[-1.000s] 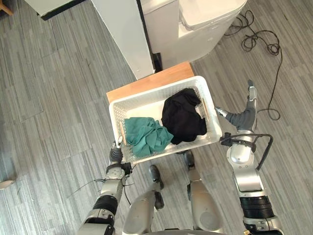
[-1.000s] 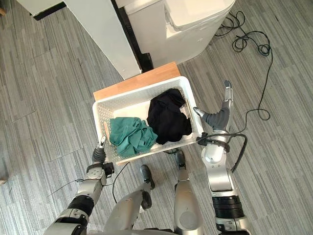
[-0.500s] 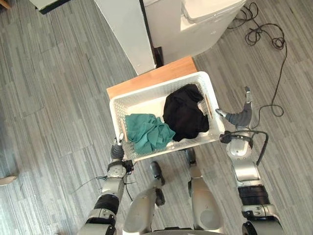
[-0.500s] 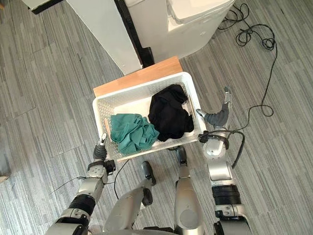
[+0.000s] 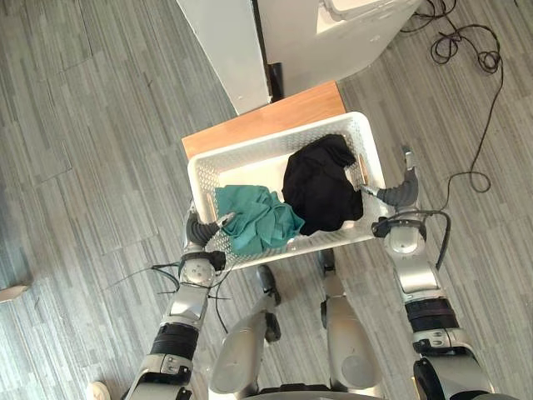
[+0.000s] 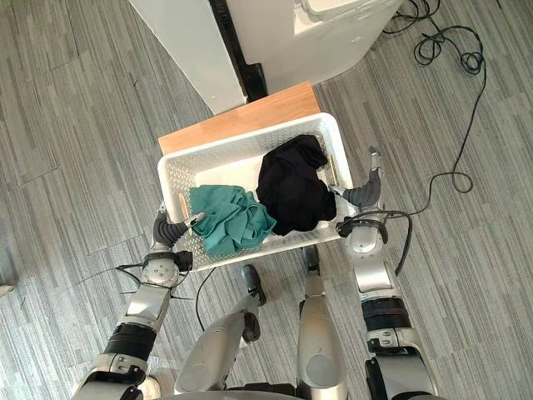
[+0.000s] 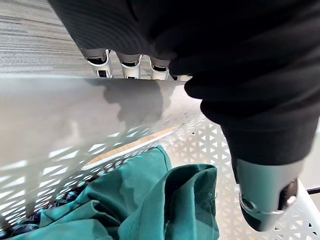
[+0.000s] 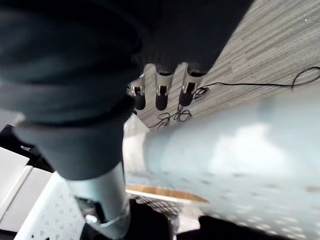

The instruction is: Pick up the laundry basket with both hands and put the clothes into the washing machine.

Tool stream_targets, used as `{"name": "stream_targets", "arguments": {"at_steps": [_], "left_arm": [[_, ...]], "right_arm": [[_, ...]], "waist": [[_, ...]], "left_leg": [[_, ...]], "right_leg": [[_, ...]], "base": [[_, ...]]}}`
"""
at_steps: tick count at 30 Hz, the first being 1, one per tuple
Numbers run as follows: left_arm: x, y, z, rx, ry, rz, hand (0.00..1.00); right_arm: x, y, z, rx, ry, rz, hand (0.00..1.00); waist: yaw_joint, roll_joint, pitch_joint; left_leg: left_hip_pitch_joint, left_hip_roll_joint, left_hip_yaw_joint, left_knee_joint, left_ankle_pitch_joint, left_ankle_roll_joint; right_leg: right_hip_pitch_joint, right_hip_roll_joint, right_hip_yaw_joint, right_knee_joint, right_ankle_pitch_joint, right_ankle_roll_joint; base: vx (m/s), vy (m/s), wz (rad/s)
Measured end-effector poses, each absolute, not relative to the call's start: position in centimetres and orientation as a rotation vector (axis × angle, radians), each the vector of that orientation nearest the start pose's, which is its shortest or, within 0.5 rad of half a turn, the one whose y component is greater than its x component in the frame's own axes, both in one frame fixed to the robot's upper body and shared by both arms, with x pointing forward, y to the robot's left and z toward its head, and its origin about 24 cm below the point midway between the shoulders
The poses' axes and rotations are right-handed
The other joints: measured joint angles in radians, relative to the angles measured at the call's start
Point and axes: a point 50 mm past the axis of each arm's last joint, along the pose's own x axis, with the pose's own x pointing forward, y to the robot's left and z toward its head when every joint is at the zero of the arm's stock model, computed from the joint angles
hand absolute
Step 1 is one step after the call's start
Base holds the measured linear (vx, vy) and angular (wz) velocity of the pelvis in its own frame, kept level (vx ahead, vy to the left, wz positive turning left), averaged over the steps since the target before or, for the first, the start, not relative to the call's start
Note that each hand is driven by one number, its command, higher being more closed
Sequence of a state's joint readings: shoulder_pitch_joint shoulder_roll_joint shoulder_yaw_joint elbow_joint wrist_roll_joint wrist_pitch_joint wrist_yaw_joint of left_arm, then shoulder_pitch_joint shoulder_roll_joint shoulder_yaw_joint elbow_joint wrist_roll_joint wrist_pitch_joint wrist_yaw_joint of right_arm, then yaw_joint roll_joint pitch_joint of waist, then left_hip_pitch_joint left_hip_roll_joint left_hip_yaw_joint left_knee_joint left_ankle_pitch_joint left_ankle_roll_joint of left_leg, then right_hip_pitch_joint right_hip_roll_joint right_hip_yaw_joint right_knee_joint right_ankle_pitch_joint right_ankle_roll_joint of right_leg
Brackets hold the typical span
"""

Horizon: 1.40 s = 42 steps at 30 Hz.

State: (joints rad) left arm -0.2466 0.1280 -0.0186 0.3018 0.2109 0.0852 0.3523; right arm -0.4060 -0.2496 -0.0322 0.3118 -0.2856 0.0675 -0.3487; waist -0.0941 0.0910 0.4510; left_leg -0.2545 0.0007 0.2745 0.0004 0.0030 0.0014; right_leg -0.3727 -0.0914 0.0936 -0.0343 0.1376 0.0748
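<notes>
A light-brown wooden tabletop (image 5: 266,122) stands on grey plank flooring (image 5: 83,167). At its far edge rises a tall white panel (image 5: 221,50), with a dark gap along the panel's right side.

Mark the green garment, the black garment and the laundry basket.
green garment (image 5: 254,218): left eye view, middle of the crumpled bundle.
black garment (image 5: 321,185): left eye view, its centre.
laundry basket (image 5: 246,157): left eye view, far perforated wall.

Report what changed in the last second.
Both hands moved inward to the short ends of the white basket: the left hand now sits at its left rim, the right hand at its right rim, each thumb reaching over inside. The basket stays on the wooden stand, green cloth and black cloth unmoved.
</notes>
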Motion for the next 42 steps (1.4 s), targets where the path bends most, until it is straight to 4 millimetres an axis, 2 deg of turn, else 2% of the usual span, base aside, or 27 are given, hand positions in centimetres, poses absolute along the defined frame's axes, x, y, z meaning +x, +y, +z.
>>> {"name": "stream_targets", "arguments": {"at_steps": [2,7,8,9,10,19,29,32,35,37,41,42], "left_arm": [[29.9,17.7,3.9,0.375,0.071,0.300,0.00],[30.2,17.6,4.1,0.378,0.075,0.297,0.00],[30.2,17.6,4.0,0.378,0.076,0.296,1.00],[30.2,17.6,4.0,0.378,0.079,0.295,1.00],[30.3,17.5,3.9,0.379,0.084,0.293,1.00],[31.2,17.8,2.9,0.389,0.158,0.266,1.00],[31.4,17.6,3.0,0.376,0.166,0.244,1.00],[30.8,17.8,2.7,0.375,0.181,0.249,1.00],[29.5,18.4,2.3,0.369,0.182,0.266,1.00],[28.1,18.8,1.4,0.368,0.211,0.268,1.00],[25.0,19.0,-0.6,0.353,0.282,0.250,1.00],[23.7,19.0,-1.3,0.341,0.311,0.252,1.00]], "right_arm": [[32.8,-20.9,9.0,-0.525,-0.093,-0.372,0.00],[33.7,-21.2,9.4,-0.554,-0.093,-0.346,0.00],[33.8,-21.2,9.5,-0.554,-0.093,-0.345,0.00],[33.9,-21.2,9.4,-0.559,-0.088,-0.339,0.00],[34.0,-21.2,9.5,-0.566,-0.088,-0.331,1.00],[34.4,-21.0,10.0,-0.604,-0.099,-0.264,1.00],[33.9,-20.8,10.0,-0.611,-0.109,-0.258,1.00],[32.7,-20.8,8.3,-0.602,-0.064,-0.251,1.00],[30.6,-20.7,5.7,-0.581,0.005,-0.234,1.00],[28.8,-20.6,3.6,-0.564,0.080,-0.210,1.00],[25.8,-20.7,1.5,-0.480,0.159,-0.241,1.00],[24.9,-20.6,1.1,-0.421,0.174,-0.265,1.00]], "waist": [[0.000,0.004,0.002],[-0.001,0.004,0.002],[-0.001,0.004,0.002],[-0.001,0.005,0.002],[0.000,0.005,0.002],[0.001,0.006,0.003],[0.005,0.007,0.003],[0.013,0.007,0.003],[0.022,0.008,0.002],[0.021,0.010,0.001],[0.003,0.023,-0.013],[-0.005,0.029,-0.020]], "left_leg": [[-0.006,-0.002,0.000,0.002,0.000,0.000],[-0.018,-0.009,0.000,0.010,0.000,0.001],[-0.019,-0.010,0.000,0.011,0.000,0.001],[-0.022,-0.011,0.001,0.013,0.000,0.001],[-0.026,-0.011,0.001,0.015,0.001,0.001],[-0.044,-0.014,0.003,0.015,0.007,0.007],[-0.038,-0.012,0.016,0.017,0.007,0.007],[-0.015,-0.008,0.015,0.017,0.006,0.006],[0.011,-0.003,0.011,0.017,0.003,0.002],[0.037,-0.001,0.000,0.018,0.000,-0.001],[0.078,-0.002,-0.012,0.020,-0.015,-0.001],[0.097,-0.002,-0.017,0.020,-0.018,0.001]], "right_leg": [[-0.004,-0.004,0.001,0.000,0.002,0.002],[-0.016,-0.011,0.005,0.006,0.005,0.004],[-0.018,-0.012,0.005,0.008,0.005,0.004],[-0.022,-0.012,0.007,0.011,0.005,0.004],[-0.026,-0.013,0.008,0.014,0.005,0.004],[-0.052,-0.015,0.013,0.029,0.006,0.005],[-0.047,-0.014,0.021,0.021,0.010,0.005],[-0.019,-0.015,0.020,0.010,0.012,0.005],[0.007,-0.011,0.019,0.008,0.011,0.004],[0.038,-0.010,0.011,0.009,0.004,-0.002],[0.077,-0.005,-0.006,0.026,-0.022,0.002],[0.092,-0.006,-0.010,0.041,-0.034,0.003]], "base": [[0.00,0.000,0.00],[0.00,0.000,0.00],[0.00,0.000,0.00],[0.00,0.000,0.00],[0.00,0.000,0.00],[0.00,0.000,0.00],[0.04,-0.015,-0.03],[0.05,-0.024,-0.03],[0.03,-0.037,-0.01],[0.01,-0.035,0.06],[0.00,-0.025,0.08],[0.02,-0.009,0.09]]}}
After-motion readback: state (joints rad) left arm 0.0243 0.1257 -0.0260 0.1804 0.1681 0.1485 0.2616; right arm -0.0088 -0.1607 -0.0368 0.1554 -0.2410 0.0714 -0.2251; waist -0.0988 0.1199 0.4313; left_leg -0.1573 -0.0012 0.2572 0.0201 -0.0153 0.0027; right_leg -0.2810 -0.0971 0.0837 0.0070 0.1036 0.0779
